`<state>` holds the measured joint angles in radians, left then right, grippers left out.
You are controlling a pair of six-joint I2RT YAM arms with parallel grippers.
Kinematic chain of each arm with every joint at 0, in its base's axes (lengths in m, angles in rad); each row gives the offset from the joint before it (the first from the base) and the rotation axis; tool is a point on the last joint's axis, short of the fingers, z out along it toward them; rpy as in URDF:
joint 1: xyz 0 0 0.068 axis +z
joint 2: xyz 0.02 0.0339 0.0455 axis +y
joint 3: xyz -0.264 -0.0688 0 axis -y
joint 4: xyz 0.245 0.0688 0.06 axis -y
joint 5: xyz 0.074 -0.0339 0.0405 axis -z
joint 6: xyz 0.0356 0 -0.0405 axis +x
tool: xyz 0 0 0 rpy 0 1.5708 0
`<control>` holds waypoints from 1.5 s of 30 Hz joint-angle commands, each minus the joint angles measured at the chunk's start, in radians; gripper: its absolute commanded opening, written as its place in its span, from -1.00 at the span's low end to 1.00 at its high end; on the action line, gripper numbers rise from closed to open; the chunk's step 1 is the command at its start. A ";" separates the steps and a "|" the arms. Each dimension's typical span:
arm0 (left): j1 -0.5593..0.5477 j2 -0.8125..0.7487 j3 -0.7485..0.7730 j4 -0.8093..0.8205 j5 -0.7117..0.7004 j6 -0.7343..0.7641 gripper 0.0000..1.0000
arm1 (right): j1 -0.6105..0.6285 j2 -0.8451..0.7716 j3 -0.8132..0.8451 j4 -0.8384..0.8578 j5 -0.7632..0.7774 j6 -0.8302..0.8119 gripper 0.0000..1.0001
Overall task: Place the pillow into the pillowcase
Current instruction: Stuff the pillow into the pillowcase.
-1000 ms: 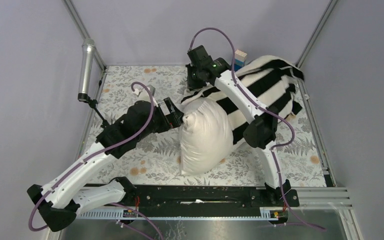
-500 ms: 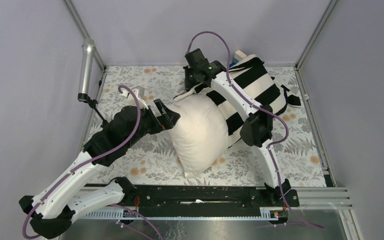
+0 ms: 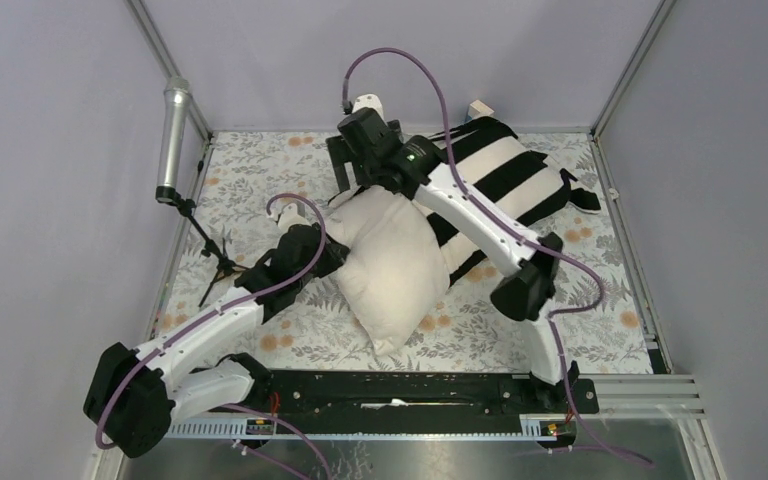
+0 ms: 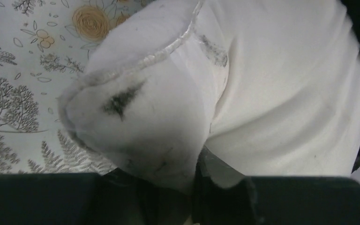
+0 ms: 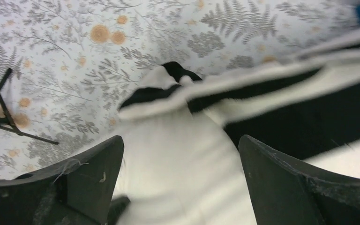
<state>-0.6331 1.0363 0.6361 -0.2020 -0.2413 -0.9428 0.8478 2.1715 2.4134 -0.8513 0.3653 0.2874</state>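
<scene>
left wrist: left jaws pinch pillow (image 4: 272, 93) corner; right wrist: right jaws wide open over pillowcase (image 5: 309, 108) edge.

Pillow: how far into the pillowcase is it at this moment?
Done: one end of the pillow sits inside the striped pillowcase, but a large part lies bare on the floral cloth. In hand: the left fingers pinch the pillow's exposed corner, while the right fingers stand open over the pillowcase's hem. Left: drawing the case over the exposed part.
</scene>
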 commanded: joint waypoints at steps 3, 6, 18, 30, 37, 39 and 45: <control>0.045 0.037 -0.055 0.166 0.097 -0.005 -0.94 | 0.036 -0.268 -0.324 0.059 0.347 -0.072 0.99; 0.069 0.029 -0.074 0.178 0.117 -0.012 -1.00 | 0.043 -0.335 -0.512 0.111 0.427 -0.075 0.99; 0.112 0.023 -0.105 0.198 0.179 -0.022 -1.00 | -0.014 -0.208 -0.647 0.147 0.768 -0.143 0.99; 0.118 0.028 -0.121 0.220 0.203 -0.017 -1.00 | -0.031 -0.189 -0.512 0.347 0.814 -0.313 -0.41; 0.118 0.084 -0.121 0.323 0.237 -0.045 -1.00 | 0.167 -0.176 -0.312 0.141 0.507 -0.127 -1.00; 0.116 0.095 -0.097 0.373 0.269 -0.058 -1.00 | 0.262 -0.153 -0.222 0.050 0.358 -0.027 -1.00; 0.116 0.001 0.051 0.324 0.187 -0.052 -1.00 | 0.295 -0.212 -0.336 0.027 0.178 0.119 -1.00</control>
<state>-0.5018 1.1267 0.5522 0.0109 -0.0685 -0.9768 1.1206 2.0346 2.1193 -0.8646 0.7906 0.2230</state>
